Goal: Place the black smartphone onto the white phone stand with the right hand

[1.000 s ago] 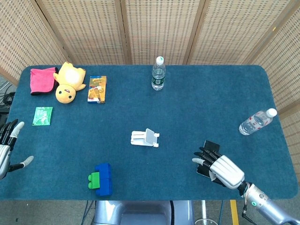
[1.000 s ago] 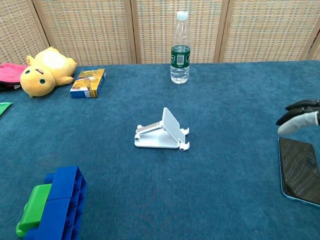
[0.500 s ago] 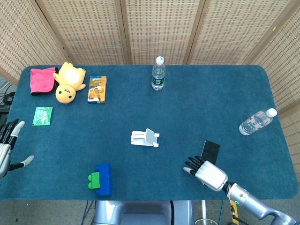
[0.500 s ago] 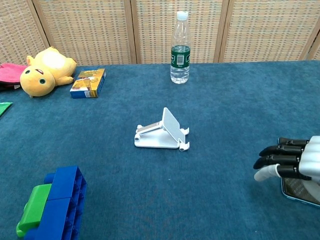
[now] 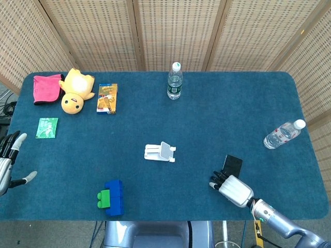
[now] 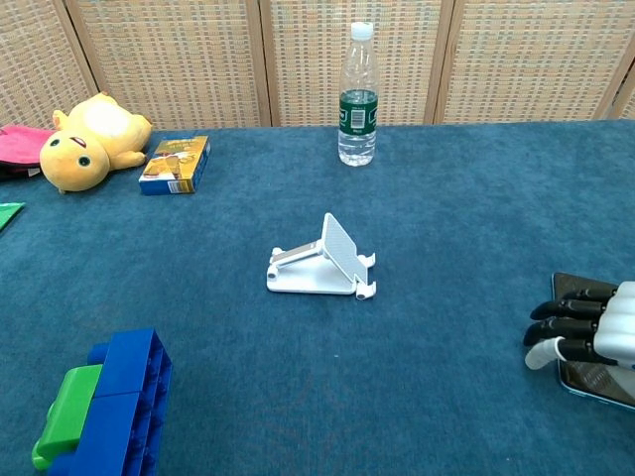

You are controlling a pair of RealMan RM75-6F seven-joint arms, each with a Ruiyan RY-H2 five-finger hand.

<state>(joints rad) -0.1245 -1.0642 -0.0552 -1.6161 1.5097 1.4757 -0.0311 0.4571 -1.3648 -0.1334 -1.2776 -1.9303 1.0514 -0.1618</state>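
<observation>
The black smartphone lies flat on the blue table, right of centre near the front edge; in the chest view the smartphone is partly covered. My right hand sits at the phone's near left end, its dark fingers extended side by side over that edge. The thumb is down by the table top. The phone is not lifted. The white phone stand is at mid-table, unoccupied, its stand backrest tilted. My left hand hangs with fingers apart at the table's left edge, holding nothing.
A water bottle stands at the back centre; another bottle stands at the right. A blue-green block stack sits front left. A yellow plush, a snack box, a pink cloth and a green packet are far left.
My right hand came down off the top of the phone toward the front edge, then shifted slightly right so its fingers lie over the phone's near left end. The left hand stayed still.
</observation>
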